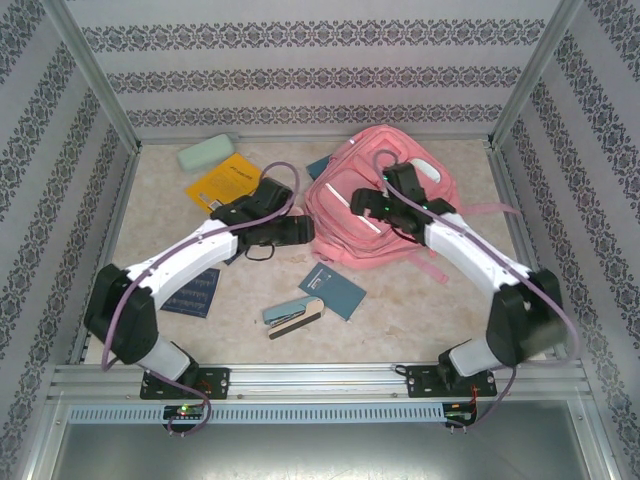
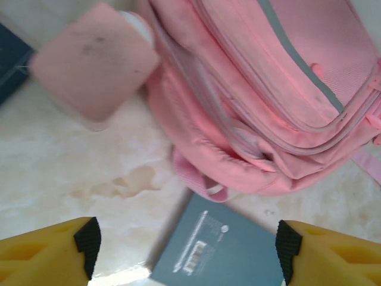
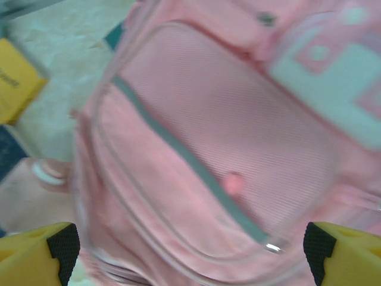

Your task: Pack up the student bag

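Packing task at an early stage. The student bag [image 1: 375,195] lies flat just right of centre toward the back of the desk [image 1: 400,310], front pockets up; in the wrist views its zip lines look drawn, no compartment is seen gaping, and its contents cannot be told. The items to be packed appear to lie loose on the desk: a yellow book [image 1: 225,180] and a pale green case [image 1: 205,153] at the far left, a dark blue booklet [image 1: 195,292] beside the left arm, a blue-grey notebook [image 1: 332,288] and a stapler [image 1: 292,315] near the centre, and a small pink boxy item [image 2: 92,59] touching the bag's side. The left fingers [image 2: 88,241] are spread with nothing between them, poised well above the desk beside the bag, behind and to the left of the blue-grey notebook, whose corner meets the bag's edge. The right fingers [image 3: 64,247] are likewise spread and empty, hovering over the bag's front pocket near its zip pull [image 3: 274,247]. By this evidence, opening a compartment and loading every item remain to be done.
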`<state>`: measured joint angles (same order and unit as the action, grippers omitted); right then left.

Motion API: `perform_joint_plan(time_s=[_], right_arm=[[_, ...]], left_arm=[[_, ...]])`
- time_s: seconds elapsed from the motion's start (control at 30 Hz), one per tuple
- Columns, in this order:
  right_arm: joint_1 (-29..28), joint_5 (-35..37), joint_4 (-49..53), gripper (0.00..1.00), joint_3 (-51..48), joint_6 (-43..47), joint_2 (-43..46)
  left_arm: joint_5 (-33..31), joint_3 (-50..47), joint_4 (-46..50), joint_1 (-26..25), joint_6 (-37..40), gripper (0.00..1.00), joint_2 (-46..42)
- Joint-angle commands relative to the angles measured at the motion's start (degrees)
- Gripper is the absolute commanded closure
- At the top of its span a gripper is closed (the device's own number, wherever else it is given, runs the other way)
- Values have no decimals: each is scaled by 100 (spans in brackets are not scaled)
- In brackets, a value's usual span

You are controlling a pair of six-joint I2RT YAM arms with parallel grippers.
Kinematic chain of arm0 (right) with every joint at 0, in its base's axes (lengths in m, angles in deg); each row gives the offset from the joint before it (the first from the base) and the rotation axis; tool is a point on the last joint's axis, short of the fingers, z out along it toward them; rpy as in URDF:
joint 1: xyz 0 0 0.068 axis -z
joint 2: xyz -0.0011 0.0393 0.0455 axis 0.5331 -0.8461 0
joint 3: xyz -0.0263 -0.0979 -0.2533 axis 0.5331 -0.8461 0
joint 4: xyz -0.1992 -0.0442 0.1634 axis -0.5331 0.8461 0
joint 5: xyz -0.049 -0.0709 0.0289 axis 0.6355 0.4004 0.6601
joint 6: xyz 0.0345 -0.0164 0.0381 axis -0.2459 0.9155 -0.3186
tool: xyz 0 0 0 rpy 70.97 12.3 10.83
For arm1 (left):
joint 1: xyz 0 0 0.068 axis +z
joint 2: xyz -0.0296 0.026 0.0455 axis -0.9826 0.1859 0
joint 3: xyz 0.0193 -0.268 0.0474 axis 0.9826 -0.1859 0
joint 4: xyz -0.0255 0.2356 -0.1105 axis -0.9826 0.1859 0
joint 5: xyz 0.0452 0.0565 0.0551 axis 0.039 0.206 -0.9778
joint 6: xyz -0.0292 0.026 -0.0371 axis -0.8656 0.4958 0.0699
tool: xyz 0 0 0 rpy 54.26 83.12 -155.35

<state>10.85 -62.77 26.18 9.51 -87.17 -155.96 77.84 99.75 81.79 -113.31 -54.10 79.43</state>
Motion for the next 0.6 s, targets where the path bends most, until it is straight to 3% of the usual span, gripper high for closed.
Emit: perform_joint_plan(time_s=[0.0, 0.27, 0.4, 0.57], right_arm=[[358, 415, 439, 6, -662, 536, 587], [521, 1313, 955, 30, -1565, 1018, 1357], [522, 1400, 889, 31, -1663, 983, 1401], [530, 1474, 968, 41, -1567, 1050, 1195]], left_arm=[[-17, 352, 69, -234, -376, 27, 465], [149, 779, 73, -483, -814, 33, 1423], [255, 949, -169, -484, -847, 32, 1730], [397, 1172, -405, -487, -862, 28, 2007]])
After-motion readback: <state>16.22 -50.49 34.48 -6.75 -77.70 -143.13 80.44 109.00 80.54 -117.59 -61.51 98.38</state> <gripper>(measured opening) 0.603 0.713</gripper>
